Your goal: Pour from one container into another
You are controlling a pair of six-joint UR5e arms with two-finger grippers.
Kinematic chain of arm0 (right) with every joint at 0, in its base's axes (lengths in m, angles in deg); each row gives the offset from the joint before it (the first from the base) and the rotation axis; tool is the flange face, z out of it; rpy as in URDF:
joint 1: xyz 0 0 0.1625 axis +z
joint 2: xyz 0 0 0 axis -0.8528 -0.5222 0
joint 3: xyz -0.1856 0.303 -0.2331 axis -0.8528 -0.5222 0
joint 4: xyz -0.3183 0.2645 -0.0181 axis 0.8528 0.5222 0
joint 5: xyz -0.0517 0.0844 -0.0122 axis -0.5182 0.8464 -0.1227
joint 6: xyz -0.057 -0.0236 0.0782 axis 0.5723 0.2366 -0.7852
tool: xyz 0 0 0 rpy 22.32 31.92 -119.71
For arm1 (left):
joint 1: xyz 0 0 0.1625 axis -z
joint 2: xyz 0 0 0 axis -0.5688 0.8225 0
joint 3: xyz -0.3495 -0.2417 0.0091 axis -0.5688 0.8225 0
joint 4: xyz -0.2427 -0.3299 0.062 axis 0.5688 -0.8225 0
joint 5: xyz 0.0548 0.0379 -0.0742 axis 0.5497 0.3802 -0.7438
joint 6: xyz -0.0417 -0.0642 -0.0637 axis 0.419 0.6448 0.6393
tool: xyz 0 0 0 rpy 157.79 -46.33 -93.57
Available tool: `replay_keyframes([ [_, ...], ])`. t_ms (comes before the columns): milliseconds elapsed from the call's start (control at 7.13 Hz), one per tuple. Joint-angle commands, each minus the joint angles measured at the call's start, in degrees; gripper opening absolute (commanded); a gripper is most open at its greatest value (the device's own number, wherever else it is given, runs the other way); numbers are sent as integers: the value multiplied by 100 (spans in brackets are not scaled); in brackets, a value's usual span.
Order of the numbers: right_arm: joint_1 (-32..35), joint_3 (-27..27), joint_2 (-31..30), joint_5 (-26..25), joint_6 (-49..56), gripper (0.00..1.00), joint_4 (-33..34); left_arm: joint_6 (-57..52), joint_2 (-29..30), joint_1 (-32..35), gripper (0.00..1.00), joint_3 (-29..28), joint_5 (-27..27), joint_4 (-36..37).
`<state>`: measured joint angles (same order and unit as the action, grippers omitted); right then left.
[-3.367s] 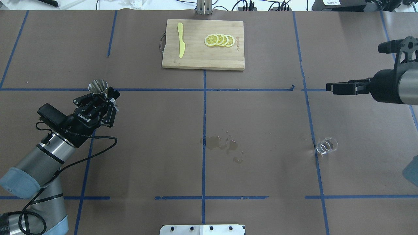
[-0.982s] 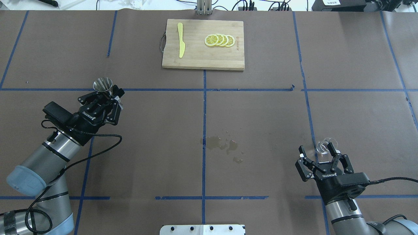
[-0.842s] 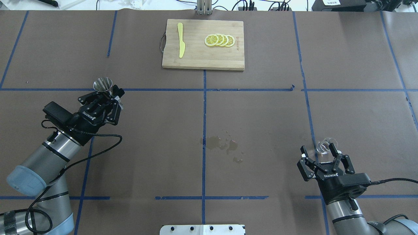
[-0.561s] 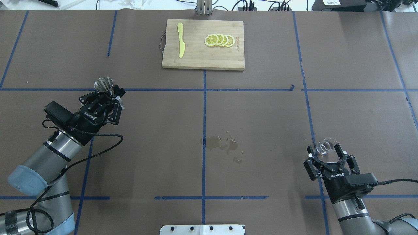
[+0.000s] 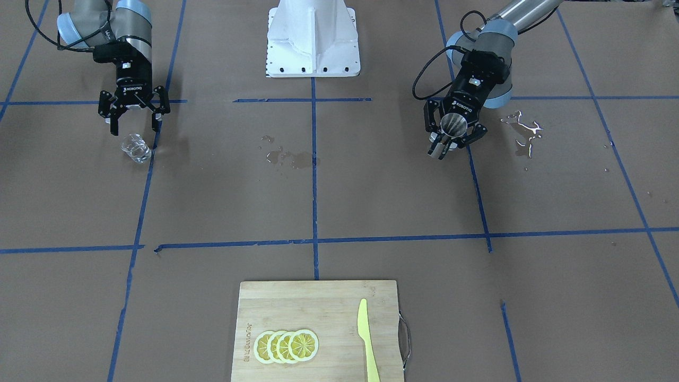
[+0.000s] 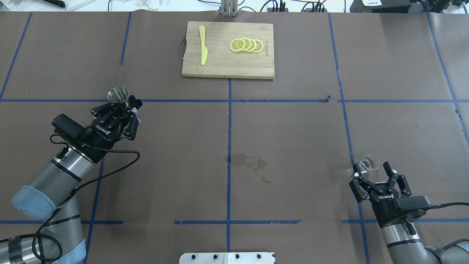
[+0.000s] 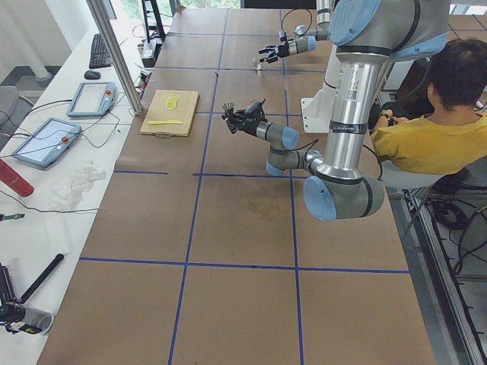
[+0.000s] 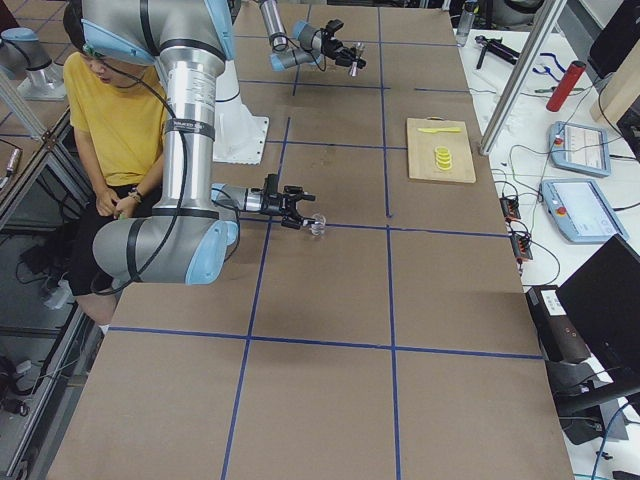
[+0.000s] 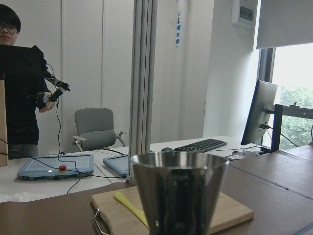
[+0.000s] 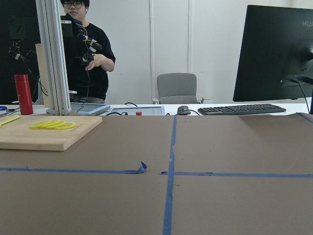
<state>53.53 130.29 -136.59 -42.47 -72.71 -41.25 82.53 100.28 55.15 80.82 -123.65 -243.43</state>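
Glass cup (image 6: 368, 162): clear, upright on the worktop (image 6: 293, 128) at the robot's near right, beside a blue tape line. Right claw (image 6: 370, 171): jaws spread, empty. A few seconds ago this arm hung high at the far right. It has since come down, and in the last second it slid sideways to centre its opening on the cup, which stands just ahead of the fingertips. Judged: aligned for the grasp, pickup not yet made. Jigger (image 6: 118, 94): steel, upright, gripped at the waist by the closed left claw (image 6: 121, 107), which has crept slightly toward the centre. Wet patch (image 6: 249, 161): mid-worktop. Not determinable: whether the cup holds liquid. The right wrist view shows neither cup nor fingers. The left wrist view cuts off the jigger's lower cone and does not show its inside.
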Motion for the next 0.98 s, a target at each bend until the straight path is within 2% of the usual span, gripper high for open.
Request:
replay_keyframes([
  [0,-1,-122,-4,-6,-51,99,-5,0,1,-9,0,-18,0,0],
  [842,-10,-342,57,73,-157,99,-5,0,27,0,0,-10,0,0],
])
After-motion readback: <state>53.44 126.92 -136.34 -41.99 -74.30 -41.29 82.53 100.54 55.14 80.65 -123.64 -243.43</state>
